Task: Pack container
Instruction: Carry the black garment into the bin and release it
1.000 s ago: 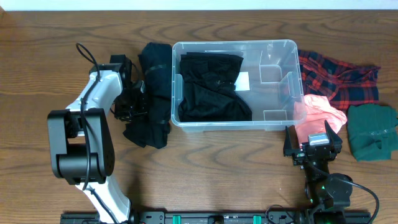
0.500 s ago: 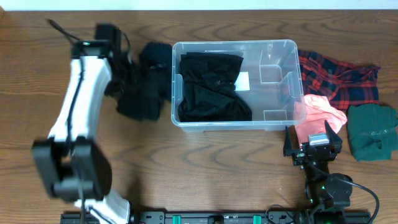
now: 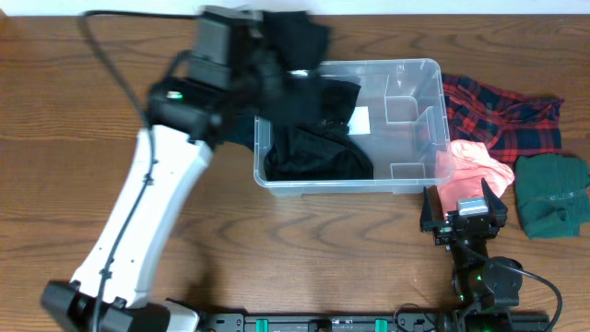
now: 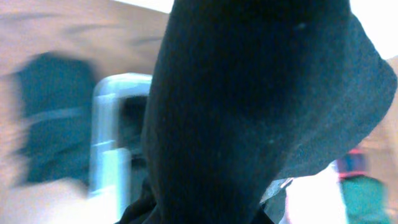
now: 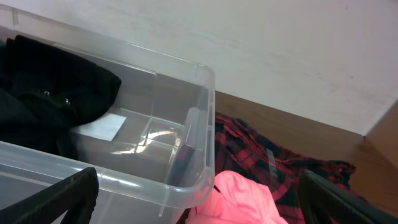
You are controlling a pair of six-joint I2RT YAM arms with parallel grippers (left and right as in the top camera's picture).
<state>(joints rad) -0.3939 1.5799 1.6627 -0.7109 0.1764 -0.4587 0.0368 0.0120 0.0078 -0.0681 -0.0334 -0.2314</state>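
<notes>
The clear container (image 3: pixel 406 65) stands at the table's middle back, with black clothes (image 3: pixel 313 143) in its left half and a white label (image 3: pixel 360 119) on its bottom. My left gripper (image 3: pixel 265 61) is raised over the container's back left corner, shut on a black garment (image 3: pixel 300 37) that hangs from it. In the left wrist view the black garment (image 4: pixel 249 112) covers the jaws, and the container (image 4: pixel 112 143) is blurred behind. My right gripper (image 3: pixel 464 221) is open and empty just in front of the container's right front corner (image 5: pixel 199 81).
A pink cloth (image 3: pixel 475 164) lies against the container's right side, with a red plaid shirt (image 3: pixel 502 115) behind it and a green cloth (image 3: pixel 551 194) at the far right. The pink cloth (image 5: pixel 242 199) and the plaid shirt (image 5: pixel 280 162) show in the right wrist view.
My left arm has lifted the black garment off the table left of the container and swung it up and right, over the container's back left corner. The right arm has not moved.
</notes>
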